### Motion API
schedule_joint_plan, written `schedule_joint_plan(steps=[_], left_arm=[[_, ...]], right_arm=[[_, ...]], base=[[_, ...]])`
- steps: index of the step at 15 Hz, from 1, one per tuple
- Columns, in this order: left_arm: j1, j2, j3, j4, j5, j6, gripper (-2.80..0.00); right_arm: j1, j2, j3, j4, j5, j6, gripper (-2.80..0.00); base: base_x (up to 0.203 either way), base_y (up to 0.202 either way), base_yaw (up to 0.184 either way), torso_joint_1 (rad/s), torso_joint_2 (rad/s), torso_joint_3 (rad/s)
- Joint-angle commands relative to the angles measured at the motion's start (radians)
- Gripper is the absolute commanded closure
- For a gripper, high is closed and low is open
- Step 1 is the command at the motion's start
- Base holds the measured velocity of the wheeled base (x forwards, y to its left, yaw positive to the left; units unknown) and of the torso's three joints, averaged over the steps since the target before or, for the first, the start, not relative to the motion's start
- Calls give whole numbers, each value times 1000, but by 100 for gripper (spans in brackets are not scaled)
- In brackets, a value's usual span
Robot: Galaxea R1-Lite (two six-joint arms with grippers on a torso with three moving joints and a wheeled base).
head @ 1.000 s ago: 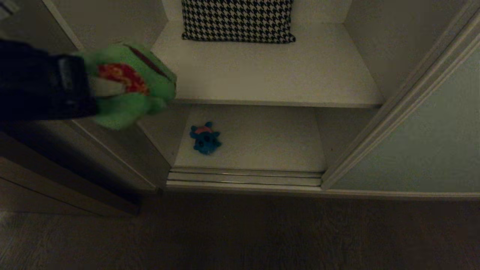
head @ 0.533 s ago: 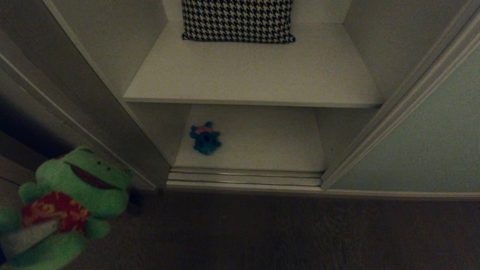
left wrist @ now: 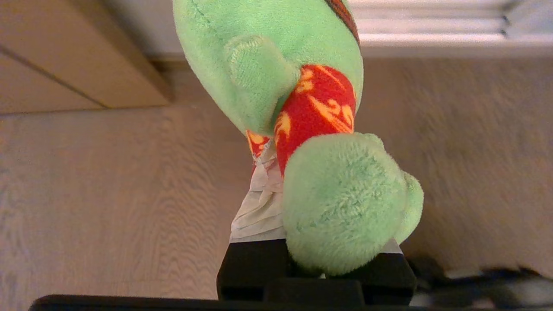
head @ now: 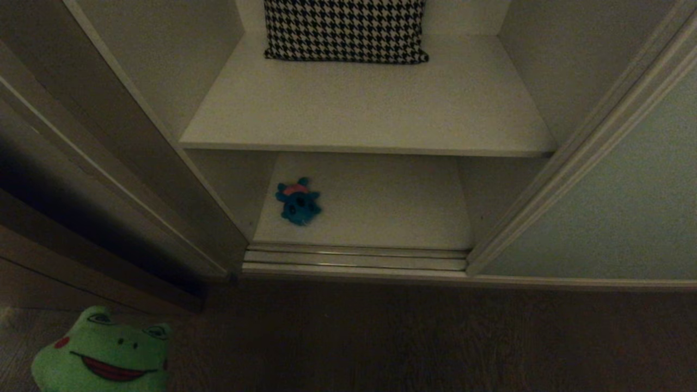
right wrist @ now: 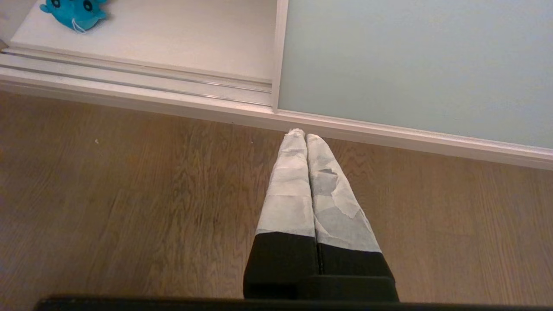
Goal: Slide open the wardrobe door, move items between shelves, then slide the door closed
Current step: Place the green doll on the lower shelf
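left gripper (left wrist: 276, 172) — clamped on the green frog (left wrist: 311, 129) by its red-shirted middle, low over the wood floor (head: 414, 337) | frog's head pokes into the bottom-left corner | blue creature (head: 298, 201) lies on the lower shelf (head: 381, 218) near its left wall | sliding wardrobe door (head: 615, 207) pushed right — compartment open | right gripper (right wrist: 306, 134) fingers pressed together, holding nothing, above the floor before the door | houndstooth cushion (head: 346, 30) at the back of the upper shelf (head: 381, 114)
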Motion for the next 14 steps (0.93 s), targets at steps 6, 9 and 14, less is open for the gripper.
schedule_joint_plan(steps=[6,9,14], left_arm=[[39,-231,91,-43,38,-40,0],[39,-231,131,-67,121,-9,0],[39,-231,162,-154,119,3,0]], right_arm=[[0,-1,0,0,1,-1,0],[0,-1,0,0,1,-1,0],[0,-1,0,0,1,-1,0]], base=[[0,0,0,0,0,0],[0,0,0,0,0,0],[0,0,0,0,0,0]])
